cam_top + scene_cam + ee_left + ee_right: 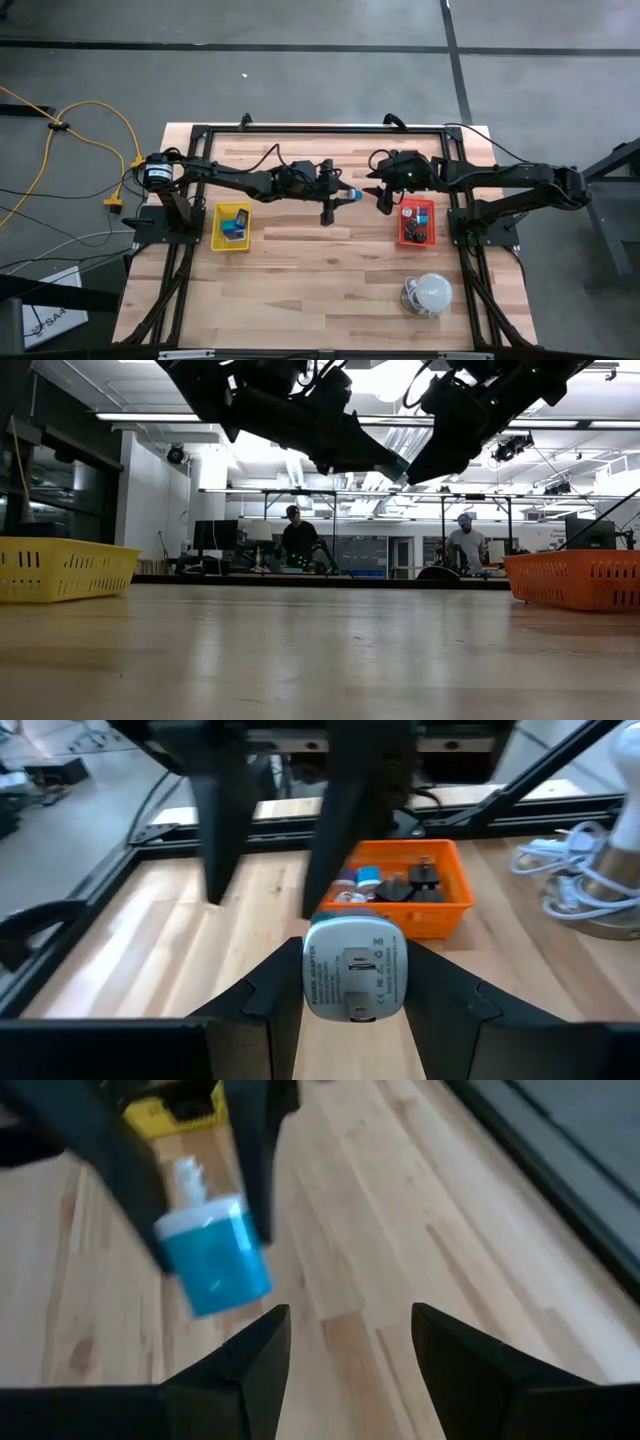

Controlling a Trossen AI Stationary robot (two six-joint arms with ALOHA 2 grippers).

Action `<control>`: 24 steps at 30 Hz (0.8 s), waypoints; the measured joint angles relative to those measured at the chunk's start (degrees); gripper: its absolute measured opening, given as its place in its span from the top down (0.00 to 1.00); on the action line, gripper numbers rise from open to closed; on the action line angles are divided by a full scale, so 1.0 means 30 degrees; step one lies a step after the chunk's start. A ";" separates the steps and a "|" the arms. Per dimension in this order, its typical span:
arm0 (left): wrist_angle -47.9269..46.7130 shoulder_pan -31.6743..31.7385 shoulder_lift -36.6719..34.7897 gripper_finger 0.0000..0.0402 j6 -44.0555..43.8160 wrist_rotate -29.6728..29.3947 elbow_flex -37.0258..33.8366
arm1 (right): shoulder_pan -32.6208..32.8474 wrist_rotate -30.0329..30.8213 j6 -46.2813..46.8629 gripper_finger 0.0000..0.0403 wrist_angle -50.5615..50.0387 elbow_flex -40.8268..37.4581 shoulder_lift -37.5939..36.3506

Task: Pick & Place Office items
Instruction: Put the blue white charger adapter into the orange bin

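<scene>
Above table (300, 260), left tool's (352, 196) plug (355, 968) pointing rightward

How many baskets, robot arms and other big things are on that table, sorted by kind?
Yellow basket: 1
Orange basket: 1
White dome with cable: 1
Blue-and-white plug held in the left tool: 1
Robot arms: 2
Total: 6

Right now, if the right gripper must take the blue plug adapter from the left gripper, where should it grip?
Probably the free blue end of the blue plug adapter. The left gripper clamps its white body from both sides, and the blue end points toward the open right gripper, which can come in head-on above the table.
</scene>
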 joint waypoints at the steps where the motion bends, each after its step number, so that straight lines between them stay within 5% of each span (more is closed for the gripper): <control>1: -0.0006 0.0000 0.0000 0.65 0.0106 -0.0176 0.0000 | -0.0003 -0.0196 -0.0015 0.51 -0.0226 0.0000 -0.0003; 10: 0.0296 0.0015 0.0000 0.65 0.0467 -0.0991 0.0000 | 0.0289 -0.2268 -0.0841 0.51 -0.0808 -0.0007 0.0002; 24: 0.0466 -0.0058 0.0000 0.65 -0.0239 -0.0990 0.0000 | 0.2188 -0.1044 -0.1564 0.51 0.0649 -0.0036 -0.0003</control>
